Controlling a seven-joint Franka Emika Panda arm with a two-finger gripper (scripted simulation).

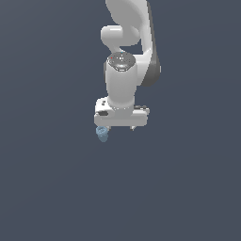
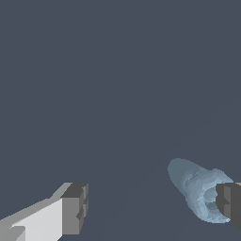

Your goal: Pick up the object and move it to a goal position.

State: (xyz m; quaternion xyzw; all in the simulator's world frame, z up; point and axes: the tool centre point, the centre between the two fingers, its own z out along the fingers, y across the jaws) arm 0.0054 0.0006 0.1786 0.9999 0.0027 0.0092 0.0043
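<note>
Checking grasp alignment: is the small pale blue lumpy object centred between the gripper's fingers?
No: the small pale blue lumpy object sits against one finger, far from the other.

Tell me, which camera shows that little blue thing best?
The wrist view: the blue object looms large there, its rounded body and knobbly ringed end plain, right beside one finger. In the exterior view it is only a tiny pale blob below the gripper, partly hidden.

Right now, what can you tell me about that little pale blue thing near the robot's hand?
The pale blue object is small, matte and lumpy: a rounded cylindrical body ending in a knobbly, ring-like rim. In the wrist view it lies tilted, one dark fingertip right at its ringed end; contact cannot be confirmed. The end effector is spread far wider than it. In the exterior view it shows just below the end effector's corner, on that view's left.
</note>
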